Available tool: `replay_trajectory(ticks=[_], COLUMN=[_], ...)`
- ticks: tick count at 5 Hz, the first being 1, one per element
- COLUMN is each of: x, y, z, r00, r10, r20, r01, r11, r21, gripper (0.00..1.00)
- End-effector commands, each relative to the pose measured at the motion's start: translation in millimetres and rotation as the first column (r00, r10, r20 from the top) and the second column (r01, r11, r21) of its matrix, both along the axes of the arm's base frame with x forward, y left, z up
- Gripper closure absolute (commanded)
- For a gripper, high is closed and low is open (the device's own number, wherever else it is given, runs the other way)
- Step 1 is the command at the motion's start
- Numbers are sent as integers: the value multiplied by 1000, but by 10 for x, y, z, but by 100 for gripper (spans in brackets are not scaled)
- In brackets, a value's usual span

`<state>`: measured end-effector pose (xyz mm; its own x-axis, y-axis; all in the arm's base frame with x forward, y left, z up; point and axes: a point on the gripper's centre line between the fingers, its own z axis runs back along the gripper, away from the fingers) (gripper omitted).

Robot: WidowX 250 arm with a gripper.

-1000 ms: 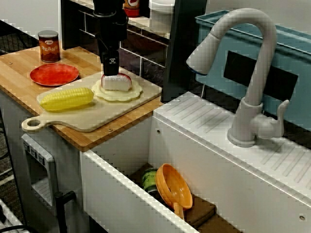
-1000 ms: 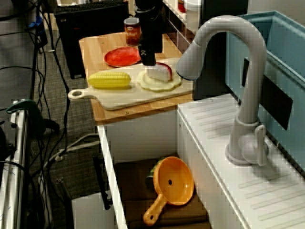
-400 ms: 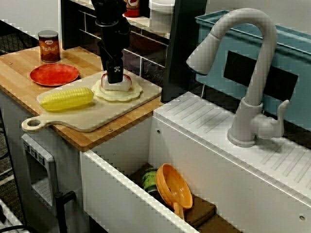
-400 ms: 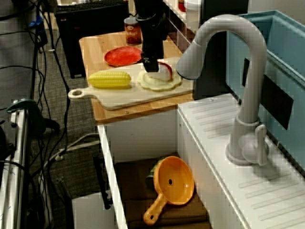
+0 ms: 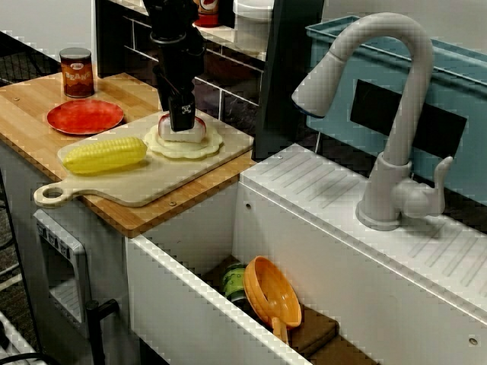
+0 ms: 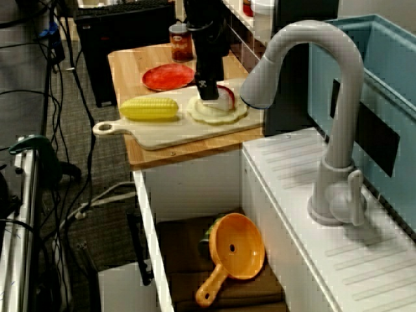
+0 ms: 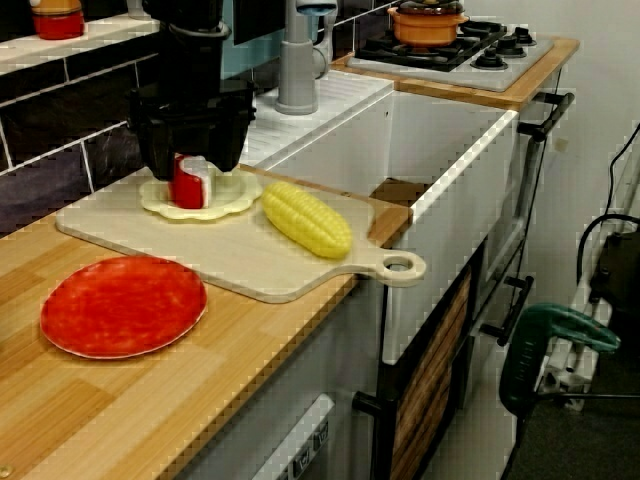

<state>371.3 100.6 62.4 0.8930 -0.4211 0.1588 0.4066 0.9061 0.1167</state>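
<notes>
My claw (image 5: 181, 120) stands straight down over the red-and-white piece (image 7: 190, 186), which sits on the pale scalloped dish (image 5: 213, 144) at the back of the cutting board (image 5: 144, 186). I cannot tell whether my fingertips pinch the piece or merely stand around it; only its lower part shows. The corn cob (image 5: 104, 154) lies near the dish, apart from it. The board rests on a wooden counter (image 5: 27, 103) with a red plate (image 5: 84, 116) and a can (image 5: 76, 72). Alongside are a white sink (image 5: 190, 304), an orange strainer (image 5: 274, 293) lying in it, and a grey tap (image 5: 392, 114).
</notes>
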Motion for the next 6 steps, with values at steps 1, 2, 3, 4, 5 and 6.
replay_trajectory(ticks=[1, 2, 3, 4, 5, 6], x=[57, 56, 55, 38, 26, 30], y=[-20, -14, -7, 5, 30, 72], z=[108, 51, 22, 16, 43, 70], r00=[999, 995, 994, 992, 990, 987], r10=[22, 77, 95, 111, 125, 148], r20=[31, 66, 56, 66, 69, 64], r01=[-22, -78, -95, -110, -125, -147], r11=[1000, 997, 995, 994, 992, 989], r21=[-1, 3, -7, -10, -16, -16], gripper=[0, 0, 0, 100, 100, 100])
